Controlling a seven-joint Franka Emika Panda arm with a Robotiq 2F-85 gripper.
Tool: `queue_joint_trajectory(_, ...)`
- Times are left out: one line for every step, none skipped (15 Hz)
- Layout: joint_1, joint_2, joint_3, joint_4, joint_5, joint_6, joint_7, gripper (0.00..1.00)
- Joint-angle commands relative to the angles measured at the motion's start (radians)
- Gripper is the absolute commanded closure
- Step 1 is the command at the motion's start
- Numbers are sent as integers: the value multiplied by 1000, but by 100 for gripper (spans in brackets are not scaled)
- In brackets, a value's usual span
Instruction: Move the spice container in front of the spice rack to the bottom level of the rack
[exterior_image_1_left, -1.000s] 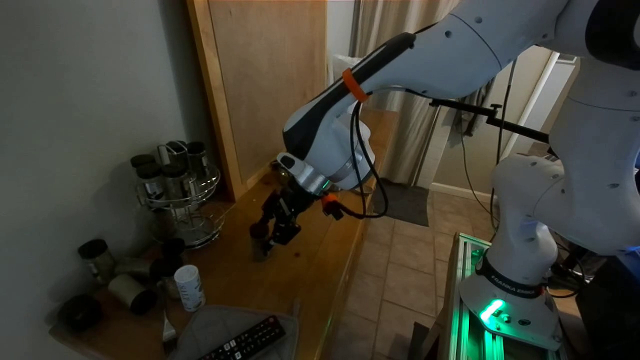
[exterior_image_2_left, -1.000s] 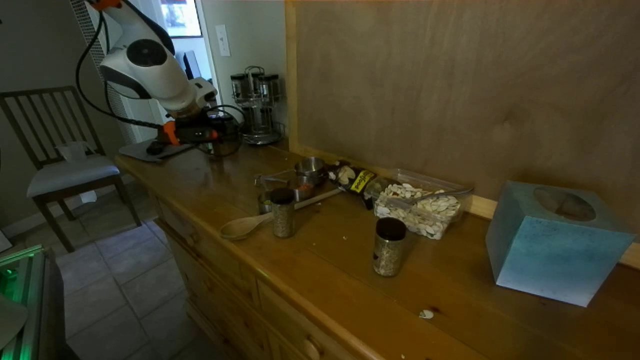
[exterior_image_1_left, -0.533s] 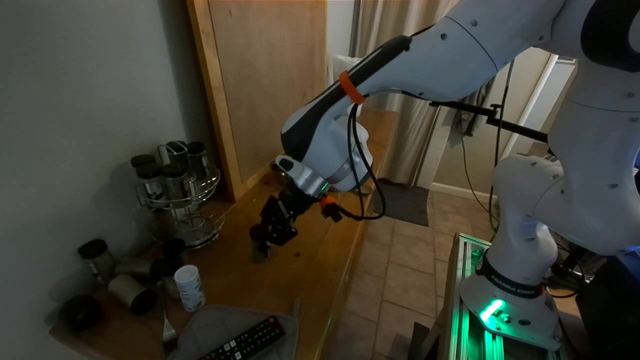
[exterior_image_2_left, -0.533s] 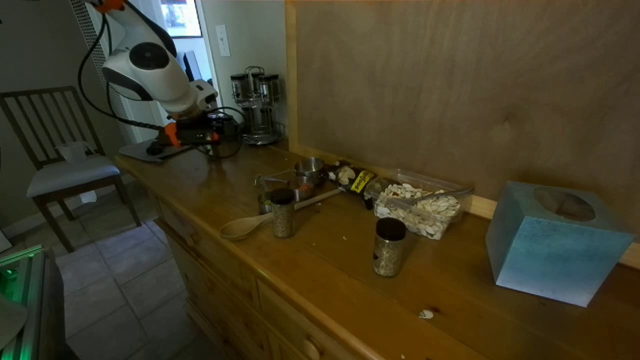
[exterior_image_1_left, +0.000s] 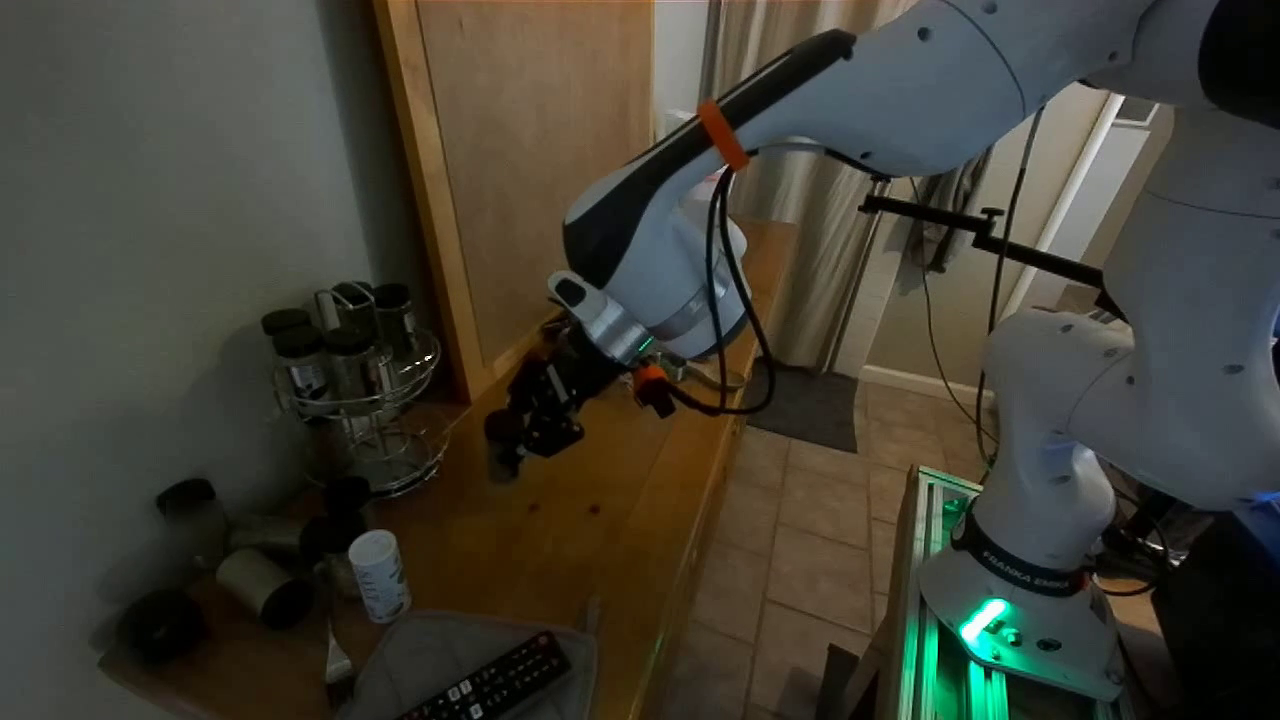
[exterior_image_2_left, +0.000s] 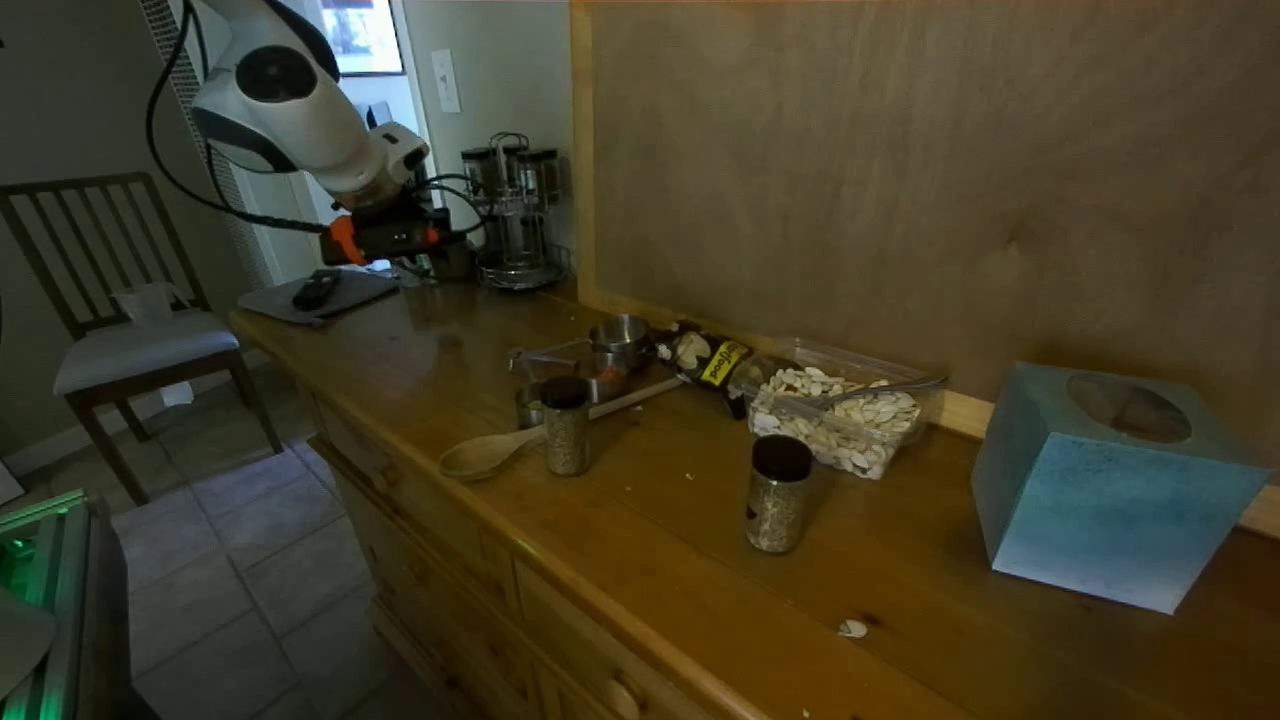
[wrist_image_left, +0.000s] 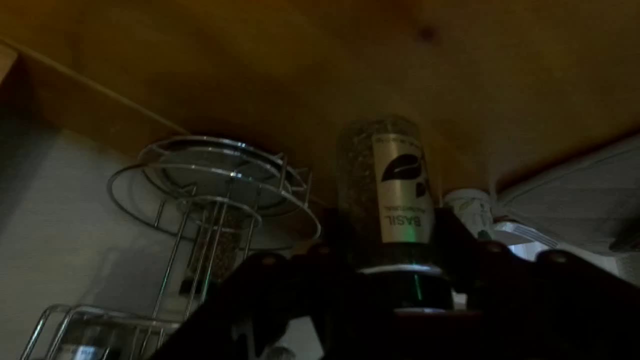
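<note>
My gripper (wrist_image_left: 390, 225) is shut on the spice container (wrist_image_left: 400, 185), a glass jar labelled basil with a dark cap. Its fingers grip either side just below the cap. In an exterior view the container (exterior_image_1_left: 502, 460) hangs slightly above the wooden tabletop, to the right of the spice rack (exterior_image_1_left: 395, 465) and apart from it. The rack is a silvery two-tier wire carousel. Several dark-capped jars fill its upper level, and the bottom level shows much bare plate with a jar at its left. The wrist view has the rack (wrist_image_left: 215, 172) on the left.
Several jars (exterior_image_1_left: 262, 585), some lying down, and a white cylindrical container (exterior_image_1_left: 380, 577) stand before the rack. A remote (exterior_image_1_left: 500, 685) rests on a grey mat (exterior_image_1_left: 430, 640). A wooden panel (exterior_image_1_left: 540, 180) rises behind the rack. Further along are two jars (exterior_image_2_left: 778, 500) and a tissue box (exterior_image_2_left: 1110, 500).
The gripper has closed on the spice container and lifted it off the tabletop. Both have moved up and a little towards the rack.
</note>
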Motion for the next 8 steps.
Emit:
queue_joint_trajectory(0,-32,-1,40,17,14,-94,77)
queue_joint_trajectory(-5,-26,-3,57,33,3,-124,77)
queue_joint_trajectory(-10,-21,-6,69,39,-20,-137,77)
queue_joint_trajectory(-17,-10,-11,82,46,-46,-155,77)
queue_joint_trajectory(-5,-23,-3,51,6,-8,-89,52)
queue_joint_trajectory(-7,-21,-6,57,7,-19,-97,52)
queue_joint_trajectory(-9,-21,-7,60,7,-27,-103,52)
queue_joint_trajectory(-11,-20,-7,61,7,-30,-108,52)
